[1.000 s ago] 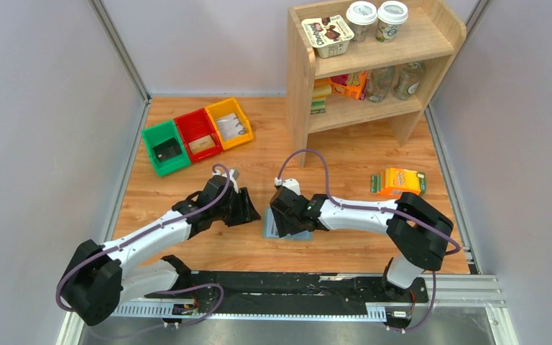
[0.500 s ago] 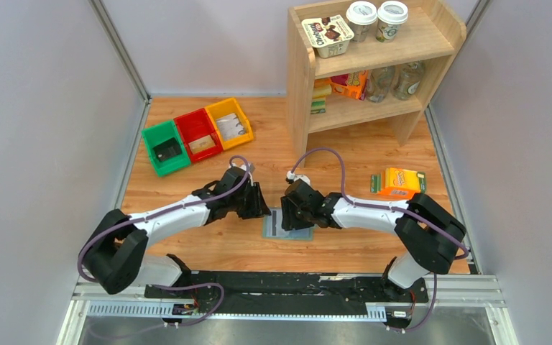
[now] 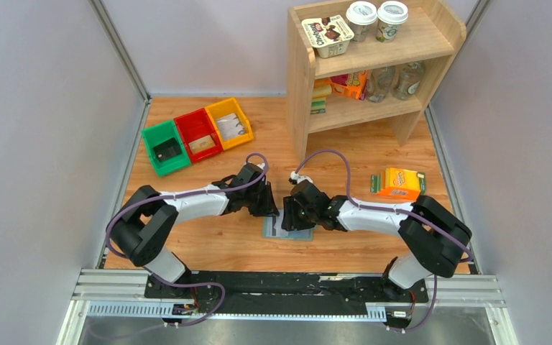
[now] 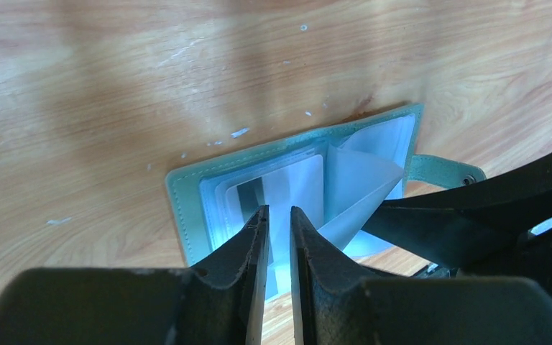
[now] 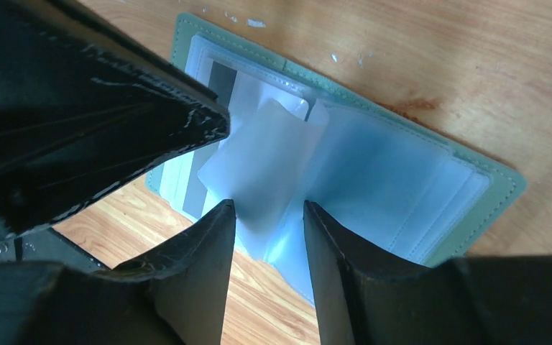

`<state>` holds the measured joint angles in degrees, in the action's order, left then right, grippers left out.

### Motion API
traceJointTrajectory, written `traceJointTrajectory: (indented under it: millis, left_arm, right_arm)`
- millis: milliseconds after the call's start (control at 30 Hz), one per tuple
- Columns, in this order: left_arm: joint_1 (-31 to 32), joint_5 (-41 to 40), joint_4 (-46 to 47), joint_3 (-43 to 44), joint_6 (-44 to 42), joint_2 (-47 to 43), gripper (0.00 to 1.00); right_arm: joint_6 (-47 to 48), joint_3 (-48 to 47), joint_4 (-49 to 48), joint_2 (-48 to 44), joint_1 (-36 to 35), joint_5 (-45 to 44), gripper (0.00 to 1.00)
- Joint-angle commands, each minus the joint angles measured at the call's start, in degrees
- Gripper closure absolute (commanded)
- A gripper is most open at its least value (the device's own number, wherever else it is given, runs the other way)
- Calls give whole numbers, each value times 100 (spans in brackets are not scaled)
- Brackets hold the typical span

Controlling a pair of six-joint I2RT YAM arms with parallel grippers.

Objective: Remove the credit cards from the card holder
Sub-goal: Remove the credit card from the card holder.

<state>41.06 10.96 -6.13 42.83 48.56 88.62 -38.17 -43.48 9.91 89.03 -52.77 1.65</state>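
At the near middle of the wooden table (image 3: 187,244), both arms are reaching inward and meeting over the card holder (image 4: 185,208). The holder is lying open and flat on the wood, its pale blue-grey inside facing up. The left gripper (image 4: 279,212) is hanging just above the leaf on its own side, its jaws drawn nearly together with only a thin slit between them and nothing clearly caught there. Just beyond its tips, a card (image 4: 248,195) with a dark stripe is sitting inside a clear pocket. The right gripper (image 5: 267,215) is hovering over the middle of the holder with its jaws spread, and a translucent sleeve (image 5: 259,165) is standing up off the fold and dipping into the gap between them. The holder's small tab (image 4: 442,169) is sticking out onto the wood. Farther right, well apart, an orange carton (image 3: 399,182) is lying on the table. Farther back on the left, a green bin (image 3: 165,148), a red bin (image 3: 198,134) and a yellow bin (image 3: 229,122) are sitting side by side. At the back right a wooden shelf (image 3: 298,79) is standing, carrying a tub (image 3: 328,36) and two lidded cups (image 3: 361,19) on top.
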Motion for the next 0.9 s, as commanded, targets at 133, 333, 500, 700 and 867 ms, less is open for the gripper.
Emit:
traceJointTrajectory:
  millis: [133,333,500,700,867]
  left_arm:
    - [209,388,244,428,-189,323,76]
    - [394,548,183,682,-162,288,77]
    - [701,469,112,1077,-153,524,77]
    - [930,520,120,1438,-22,1376,78]
    - [930,373,95,1422,-83,1238,80]
  right_arm:
    - [196,656,-437,-1246,-14,-59,43]
    - [170,1157,-376,-2722,-14,-946,23]
    - [91,1491,-218,-4164,-5,-1466,23]
    - [3,1650,-279,-4632,-5,-1378,37]
    - [-67,1720,-595,-4220,4,-975,43]
